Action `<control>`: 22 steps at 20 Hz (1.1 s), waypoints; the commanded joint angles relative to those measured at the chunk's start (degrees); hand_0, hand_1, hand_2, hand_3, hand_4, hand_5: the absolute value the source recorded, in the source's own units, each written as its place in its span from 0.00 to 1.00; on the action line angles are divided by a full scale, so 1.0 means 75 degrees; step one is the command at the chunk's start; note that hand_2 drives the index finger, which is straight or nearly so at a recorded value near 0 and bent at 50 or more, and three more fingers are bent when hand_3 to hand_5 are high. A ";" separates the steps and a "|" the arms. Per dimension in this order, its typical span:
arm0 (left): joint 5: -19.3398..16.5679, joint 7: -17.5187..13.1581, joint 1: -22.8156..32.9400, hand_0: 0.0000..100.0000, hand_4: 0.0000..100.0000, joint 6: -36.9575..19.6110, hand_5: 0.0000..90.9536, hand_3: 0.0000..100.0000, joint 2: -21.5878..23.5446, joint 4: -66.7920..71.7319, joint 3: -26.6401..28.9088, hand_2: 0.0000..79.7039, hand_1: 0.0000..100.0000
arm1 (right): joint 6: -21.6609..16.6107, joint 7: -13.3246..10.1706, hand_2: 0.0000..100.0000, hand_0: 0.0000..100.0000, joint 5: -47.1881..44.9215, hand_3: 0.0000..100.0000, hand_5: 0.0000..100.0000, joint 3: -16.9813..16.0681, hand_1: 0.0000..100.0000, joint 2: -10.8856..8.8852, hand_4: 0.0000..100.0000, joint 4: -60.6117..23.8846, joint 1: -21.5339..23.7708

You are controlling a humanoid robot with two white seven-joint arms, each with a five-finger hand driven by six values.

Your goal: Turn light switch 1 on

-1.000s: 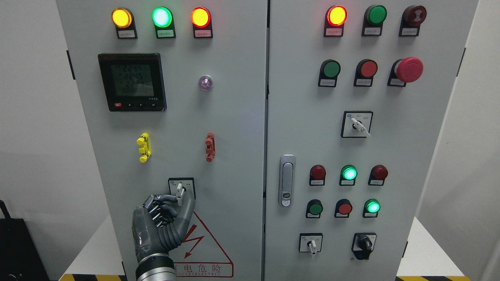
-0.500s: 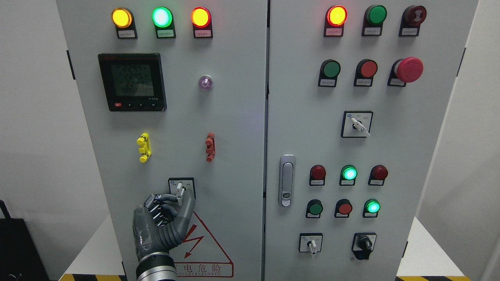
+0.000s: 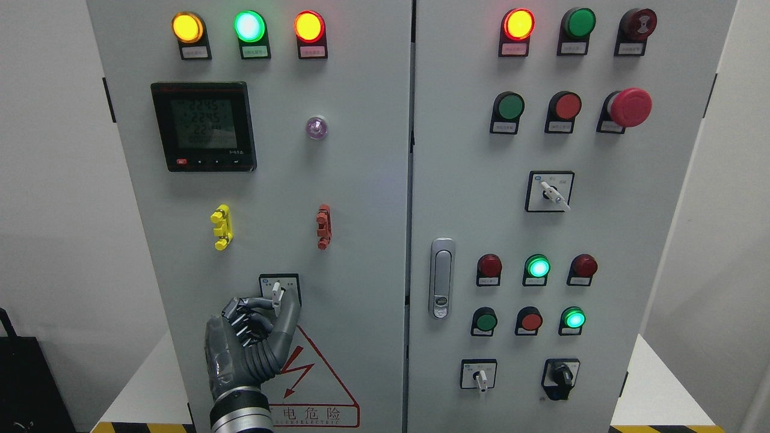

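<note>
**panelwatcher:** One robot hand (image 3: 255, 337) in shot, the left one, coming up from the bottom edge. Right one nowhere to be seen. Fingers (image 3: 243, 308) curled in, thumb up along the right side, pinched around the lower end of the little white lever on the selector switch (image 3: 278, 293). So closed on the switch lever, near enough, though hard to say how firm the contact is from this angle.

**sparky_dave:** Two questions then. Where exactly on the cabinet? And pointing which way?

**panelwatcher:** Low on the left door (image 3: 361, 198), right above the red warning triangle (image 3: 307, 376), below the yellow clip (image 3: 221, 227) and the red clip (image 3: 323, 226). Lever roughly upright, maybe tilted a hair. Looks like not turned yet, but only a guess.

**sparky_dave:** Plenty to go wrong from there. Tiny lever, fat fingers: twist without a proper pinch and it slips out, switch stays put. Rotate the wrist off-axis and it pushes sideways instead of turning, could bend or snap the lever.

**panelwatcher:** Also no clue which of the two tiny labels means on. Too small to read. Wrong direction equals wrong position.

**sparky_dave:** Overshoot too. Crank past the detent, stress on the mechanism. At least nothing else close enough to bump.
</note>
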 commanded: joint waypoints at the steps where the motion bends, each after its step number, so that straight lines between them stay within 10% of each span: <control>1: -0.0003 0.0001 0.0003 0.21 0.94 0.0010 0.92 0.93 0.0001 0.0000 0.0000 0.74 0.67 | 0.0000 0.0004 0.00 0.00 0.0000 0.00 0.00 0.0003 0.00 -0.0001 0.00 0.0000 0.0000; 22: -0.0003 0.0001 0.0027 0.36 0.94 -0.0002 0.91 0.94 0.0001 -0.0011 -0.0024 0.75 0.65 | 0.0000 0.0004 0.00 0.00 0.0000 0.00 0.00 0.0003 0.00 -0.0001 0.00 0.0000 0.0000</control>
